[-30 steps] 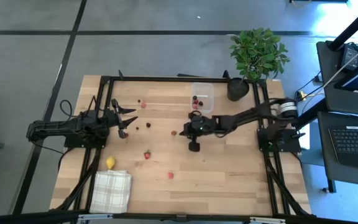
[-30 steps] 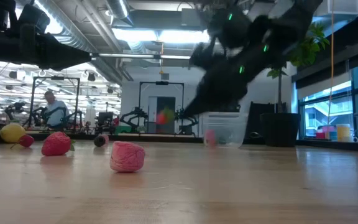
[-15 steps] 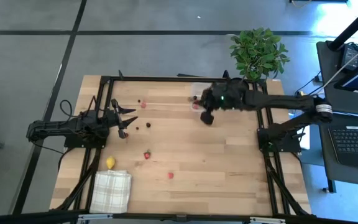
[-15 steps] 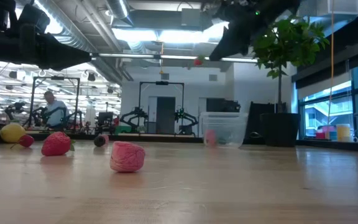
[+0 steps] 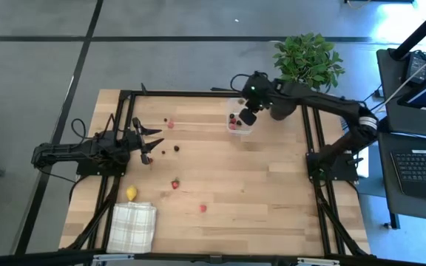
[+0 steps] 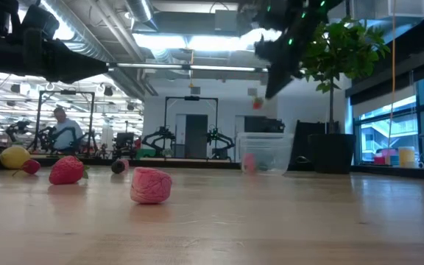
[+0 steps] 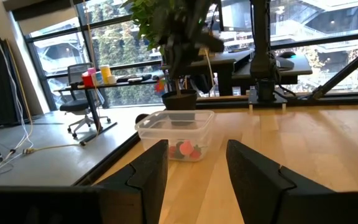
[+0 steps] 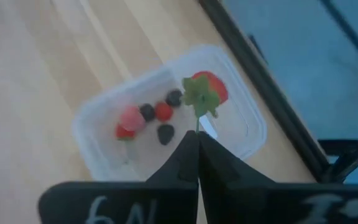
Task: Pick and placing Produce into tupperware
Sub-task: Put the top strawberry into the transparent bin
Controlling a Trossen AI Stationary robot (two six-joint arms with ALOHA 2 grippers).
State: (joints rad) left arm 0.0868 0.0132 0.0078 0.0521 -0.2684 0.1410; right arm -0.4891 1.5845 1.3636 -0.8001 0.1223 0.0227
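The tupperware (image 5: 232,130), a clear box, stands near the table's far edge and holds several small red and dark produce pieces (image 8: 156,116). My right gripper (image 5: 247,117) hovers above it, shut on a red strawberry (image 8: 212,87). In the low view the strawberry (image 6: 257,102) hangs well above the box (image 6: 265,153). My left gripper (image 5: 151,144) waits open at the table's left, pointing level toward the box (image 7: 176,129). More berries (image 5: 171,124), a strawberry (image 5: 174,183) and a yellow lemon (image 5: 131,193) lie loose on the wood. My right gripper pinches the strawberry's green leafy top (image 8: 199,104) between its two shut fingertips. The fingers slant down from above. The red fruit hangs below the fingertips, lifted clear, over the open tupperware.
A black pot (image 5: 282,106) with a green leafy plant (image 5: 307,60) stands just right of the tupperware at the far edge. A white checked cloth (image 5: 133,226) lies at the near left corner. A pink piece (image 5: 203,208) lies toward the near edge.
My right gripper has risen from the table's middle and swung toward the far edge, tipping more steeply downward, to a place above the tupperware. It has stayed shut, and the strawberry has travelled with it, clear of the table.
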